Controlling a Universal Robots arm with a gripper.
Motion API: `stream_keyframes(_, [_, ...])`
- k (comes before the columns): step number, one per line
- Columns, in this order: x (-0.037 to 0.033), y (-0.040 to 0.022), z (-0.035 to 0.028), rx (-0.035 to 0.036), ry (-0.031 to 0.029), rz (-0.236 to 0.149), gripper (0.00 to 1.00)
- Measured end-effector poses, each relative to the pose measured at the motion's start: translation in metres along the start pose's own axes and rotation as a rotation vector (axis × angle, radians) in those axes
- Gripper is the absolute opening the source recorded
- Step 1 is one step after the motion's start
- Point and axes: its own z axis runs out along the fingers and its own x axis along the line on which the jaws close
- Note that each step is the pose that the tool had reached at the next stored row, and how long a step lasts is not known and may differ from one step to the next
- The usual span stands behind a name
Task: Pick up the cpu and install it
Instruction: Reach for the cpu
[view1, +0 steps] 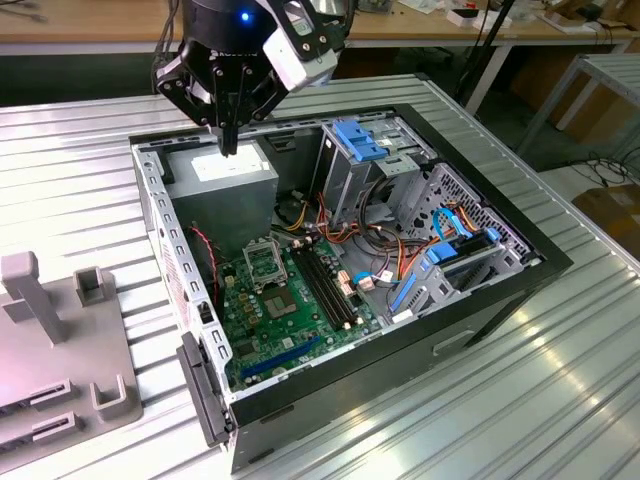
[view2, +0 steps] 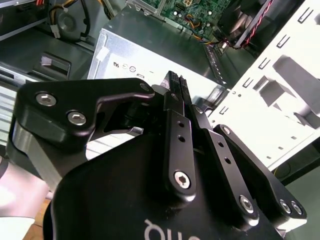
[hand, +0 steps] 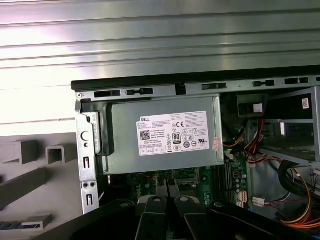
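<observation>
My gripper (view1: 228, 143) hangs above the back corner of the open computer case (view1: 480, 300), over the grey power supply (view1: 225, 185). Its fingers point straight down and are pressed together, shut, with nothing visible between the pads. In the second wrist view the gripper (view2: 175, 82) tips meet over the power supply (view2: 150, 55). The first wrist view has the gripper (hand: 167, 198) just before the power supply's label (hand: 172, 132). The metal-framed socket (view1: 262, 262) sits on the green motherboard (view1: 290, 320), lower and toward the exterior view's right of my gripper. The cpu is out of view.
A grey holder fixture (view1: 60, 330) stands on the ribbed metal table (view1: 560, 400) at the exterior view's left. Inside the case are drive cages with blue latches (view1: 360, 140), bundles of coloured cables (view1: 400, 250) and memory slots (view1: 325, 285).
</observation>
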Motion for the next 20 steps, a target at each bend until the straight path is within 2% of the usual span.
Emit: stream_keyframes(20, [0.0111,-0.0008,-0.0003,0.0000,0.0002,0.000,0.15])
